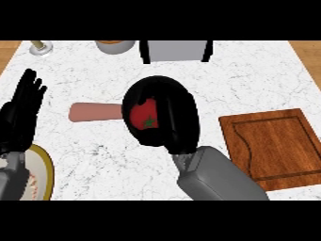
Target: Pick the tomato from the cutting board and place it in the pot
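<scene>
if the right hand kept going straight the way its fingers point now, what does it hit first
Probably the pot's far rim. The right hand points up the view over the pot, beside the tomato; beyond lies the grey box. Its height above the pot is unclear.

The pot point(140, 134) sits mid-table point(260, 70), its handle point(93, 112) pointing toward the left edge; the tomato point(145, 115) lies in it. The cutting board point(277, 148) lies to the pot's right, near the right edge. A plate point(43, 164) sits at the front-left corner — a toaster point(177, 51) at the back edge.
</scene>
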Controlling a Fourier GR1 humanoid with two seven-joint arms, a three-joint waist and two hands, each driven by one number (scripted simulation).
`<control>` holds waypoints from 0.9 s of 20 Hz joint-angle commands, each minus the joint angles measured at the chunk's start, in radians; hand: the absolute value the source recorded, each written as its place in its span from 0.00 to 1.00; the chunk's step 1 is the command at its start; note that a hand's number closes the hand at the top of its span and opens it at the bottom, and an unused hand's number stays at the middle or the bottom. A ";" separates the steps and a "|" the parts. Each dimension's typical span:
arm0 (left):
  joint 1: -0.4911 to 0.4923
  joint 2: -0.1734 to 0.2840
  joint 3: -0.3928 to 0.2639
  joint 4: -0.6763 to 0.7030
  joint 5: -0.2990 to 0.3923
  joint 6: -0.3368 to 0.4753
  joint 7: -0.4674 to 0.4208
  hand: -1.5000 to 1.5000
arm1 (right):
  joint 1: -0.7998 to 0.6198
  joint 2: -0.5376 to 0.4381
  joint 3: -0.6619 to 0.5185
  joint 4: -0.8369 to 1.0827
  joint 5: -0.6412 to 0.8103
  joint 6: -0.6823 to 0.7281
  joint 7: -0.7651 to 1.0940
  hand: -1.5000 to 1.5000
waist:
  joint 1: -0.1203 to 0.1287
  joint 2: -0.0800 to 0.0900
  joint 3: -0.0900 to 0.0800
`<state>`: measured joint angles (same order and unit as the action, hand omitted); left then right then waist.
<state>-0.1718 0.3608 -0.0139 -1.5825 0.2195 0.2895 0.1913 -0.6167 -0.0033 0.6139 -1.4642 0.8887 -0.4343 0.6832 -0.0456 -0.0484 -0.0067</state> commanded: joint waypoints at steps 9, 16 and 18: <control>-0.031 -0.034 -0.024 -0.009 -0.008 -0.022 -0.020 0.50 | -0.232 0.003 0.127 -0.141 0.214 0.056 0.718 1.00 | 0.058 0.042 0.005; -0.025 -0.040 -0.023 -0.041 -0.025 0.000 0.009 0.50 | -0.192 -0.041 0.034 0.085 0.373 0.129 0.548 1.00 | 0.047 0.043 0.005; -0.026 -0.028 -0.002 0.007 -0.007 -0.040 -0.028 0.50 | -0.251 -0.014 0.003 0.103 0.404 0.221 0.573 1.00 | 0.043 0.045 0.004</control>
<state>-0.2073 0.3346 -0.0240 -1.5933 0.2061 0.2665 0.1845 -0.8140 -0.0292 0.6525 -1.4339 1.2056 -0.3579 1.1295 0.0013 -0.0043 -0.0014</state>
